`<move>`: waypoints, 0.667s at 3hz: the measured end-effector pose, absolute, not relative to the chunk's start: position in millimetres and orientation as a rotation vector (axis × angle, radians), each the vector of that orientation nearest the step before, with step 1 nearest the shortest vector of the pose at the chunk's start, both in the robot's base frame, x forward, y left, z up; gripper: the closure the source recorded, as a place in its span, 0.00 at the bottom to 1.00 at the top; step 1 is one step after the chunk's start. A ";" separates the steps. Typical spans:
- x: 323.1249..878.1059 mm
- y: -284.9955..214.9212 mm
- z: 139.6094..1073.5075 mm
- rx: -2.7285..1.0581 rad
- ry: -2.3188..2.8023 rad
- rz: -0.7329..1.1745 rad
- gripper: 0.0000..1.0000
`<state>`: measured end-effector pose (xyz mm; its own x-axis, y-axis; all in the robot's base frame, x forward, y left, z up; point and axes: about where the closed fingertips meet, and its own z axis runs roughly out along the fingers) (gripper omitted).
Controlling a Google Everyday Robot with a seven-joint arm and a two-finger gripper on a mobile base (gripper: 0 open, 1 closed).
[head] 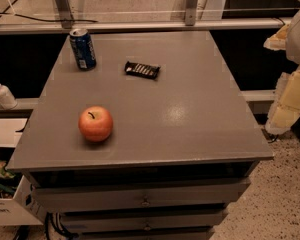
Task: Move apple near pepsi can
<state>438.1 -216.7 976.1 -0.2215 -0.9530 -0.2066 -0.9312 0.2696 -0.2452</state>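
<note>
Apple (95,124) near the desk's (190,114) front-left corner, pepsi can (83,49) upright at back-left corner, claw (286,106) beyond right edge, open

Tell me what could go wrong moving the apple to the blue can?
The apple is round, so it might roll once let go, and it sits near the front edge of the table. The pepsi can stands upright close to a back corner; a bump could tip it. The gripper is far right, off the table, and could brush the candy bar wrapper on its way.
</note>
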 end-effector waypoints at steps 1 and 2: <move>438.1 -216.6 976.1 -1.725 2.232 -0.098 0.00; 439.1 -212.8 977.4 -1.719 2.221 -0.088 0.00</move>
